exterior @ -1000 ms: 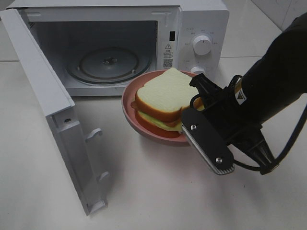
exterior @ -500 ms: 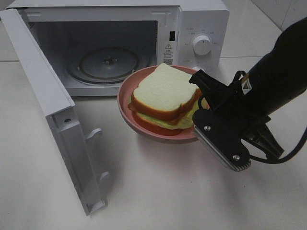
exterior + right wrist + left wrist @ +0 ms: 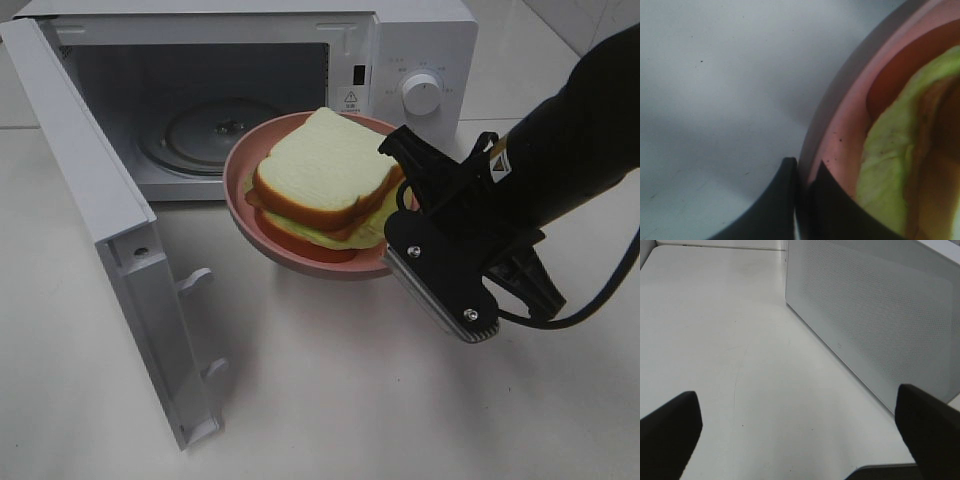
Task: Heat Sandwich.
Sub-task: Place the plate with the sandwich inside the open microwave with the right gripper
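Observation:
The sandwich (image 3: 320, 170), two thick white slices with green and red filling, lies on a round pink plate (image 3: 243, 200). The plate hangs tilted above the table just in front of the open microwave (image 3: 425, 45). My right gripper (image 3: 400, 212) is shut on the plate's right rim. The right wrist view shows its dark fingertips (image 3: 790, 190) pinching the pink rim (image 3: 840, 135), with green filling of the sandwich (image 3: 890, 165) beside them. My left gripper (image 3: 800, 440) is open over bare table, nothing between its fingers (image 3: 670, 435), and it is out of the exterior high view.
The microwave door (image 3: 90, 200) swings out to the left, its latch hooks (image 3: 195, 280) facing the table. The glass turntable (image 3: 215, 130) lies bare inside. A white dotted panel of the microwave (image 3: 875, 315) stands near my left gripper. White table (image 3: 330, 400) surrounds everything.
My right gripper has carried the plate with the sandwich left and slightly up, closer to the microwave's opening. The grip on the rim is unchanged.

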Robot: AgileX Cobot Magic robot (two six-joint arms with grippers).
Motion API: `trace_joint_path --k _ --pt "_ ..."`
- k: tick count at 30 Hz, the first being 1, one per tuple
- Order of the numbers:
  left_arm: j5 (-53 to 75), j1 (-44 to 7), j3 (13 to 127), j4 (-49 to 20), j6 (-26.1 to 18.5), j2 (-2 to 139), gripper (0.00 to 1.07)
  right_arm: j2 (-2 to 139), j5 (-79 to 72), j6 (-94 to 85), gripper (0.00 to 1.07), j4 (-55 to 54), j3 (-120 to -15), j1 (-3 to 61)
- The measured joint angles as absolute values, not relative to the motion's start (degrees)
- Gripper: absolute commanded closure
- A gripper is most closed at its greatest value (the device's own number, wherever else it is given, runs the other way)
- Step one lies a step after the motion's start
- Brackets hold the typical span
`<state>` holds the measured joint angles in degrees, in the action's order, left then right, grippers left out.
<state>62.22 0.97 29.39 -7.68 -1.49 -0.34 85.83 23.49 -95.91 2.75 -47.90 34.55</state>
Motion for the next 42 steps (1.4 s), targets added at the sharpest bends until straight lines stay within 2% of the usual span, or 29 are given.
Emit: trace_joint_path --k 42 --pt "62.22 0.97 29.39 -7.68 -1.49 -0.34 0.09 99.29 24.98 -105.6 1.07 -8.88 -63.71 36.27"
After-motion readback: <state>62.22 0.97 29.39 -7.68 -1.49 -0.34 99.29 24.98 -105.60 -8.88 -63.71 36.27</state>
